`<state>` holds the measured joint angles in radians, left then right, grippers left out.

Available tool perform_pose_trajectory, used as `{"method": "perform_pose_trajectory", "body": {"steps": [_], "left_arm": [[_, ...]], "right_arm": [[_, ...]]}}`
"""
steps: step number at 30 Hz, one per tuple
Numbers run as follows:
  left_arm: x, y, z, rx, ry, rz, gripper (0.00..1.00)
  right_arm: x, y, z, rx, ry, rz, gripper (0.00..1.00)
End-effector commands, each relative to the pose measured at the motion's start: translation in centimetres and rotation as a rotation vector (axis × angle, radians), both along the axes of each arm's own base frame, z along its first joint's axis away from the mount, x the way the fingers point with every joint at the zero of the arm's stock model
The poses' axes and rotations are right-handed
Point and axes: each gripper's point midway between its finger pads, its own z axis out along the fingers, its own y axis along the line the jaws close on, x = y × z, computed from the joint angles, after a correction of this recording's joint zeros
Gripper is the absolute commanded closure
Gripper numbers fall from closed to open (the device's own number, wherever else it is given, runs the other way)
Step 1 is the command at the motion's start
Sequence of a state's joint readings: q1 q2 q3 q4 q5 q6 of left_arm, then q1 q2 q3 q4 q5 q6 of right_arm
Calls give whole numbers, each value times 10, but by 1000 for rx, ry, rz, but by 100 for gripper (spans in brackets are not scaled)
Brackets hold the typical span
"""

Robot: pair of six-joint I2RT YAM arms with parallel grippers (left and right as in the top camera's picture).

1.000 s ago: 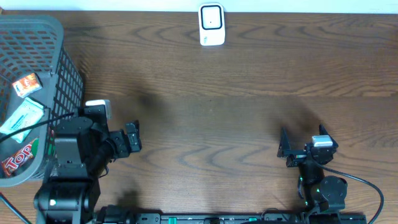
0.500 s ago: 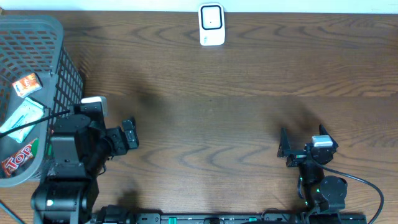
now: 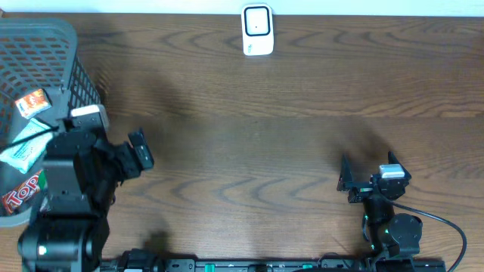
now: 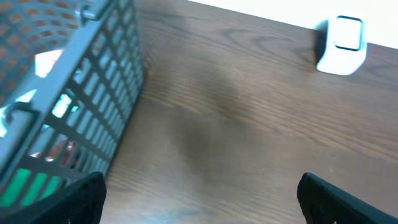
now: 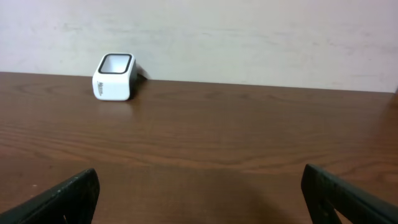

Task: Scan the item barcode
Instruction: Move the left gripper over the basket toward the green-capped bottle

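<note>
My left claw [image 3: 141, 150] hangs with its 2 jaws wide apart, gripping nothing, just beside the grey plastic mesh basket [image 3: 79, 68]. My right claw [image 3: 345, 180] sits low, jaws spread too, facing the small white barcode scanner [image 3: 257, 32] at the brown wooden table's [image 3: 302, 113] far edge. The 3 packaged items [image 3: 32, 103] lie in the basket, partly hidden by my left arm, and I cannot make out their barcodes.

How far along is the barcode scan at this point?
Nothing looks done yet: the packets lie in the basket, and the scanner stands alone at the far edge of the table. In hand: the left claw is open and empty beside the basket; the right claw is open, empty, away from both. Remaining: pick an item and show its barcode to the scanner.
</note>
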<state>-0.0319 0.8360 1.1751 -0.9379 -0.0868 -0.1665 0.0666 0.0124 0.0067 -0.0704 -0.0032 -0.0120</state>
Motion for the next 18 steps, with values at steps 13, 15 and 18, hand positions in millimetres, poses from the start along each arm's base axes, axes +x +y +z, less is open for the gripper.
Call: {"method": "perform_pose_trajectory", "body": {"steps": [13, 15, 18], "left_arm": [[25, 98, 68, -61, -23, 442, 2], [17, 121, 57, -115, 4, 570, 2], [5, 152, 36, -186, 63, 743, 2]], "right_arm": [[0, -3, -1, -4, 4, -13, 1], [0, -3, -1, -4, 4, -13, 1], [0, -3, -1, -4, 4, -13, 1]]}}
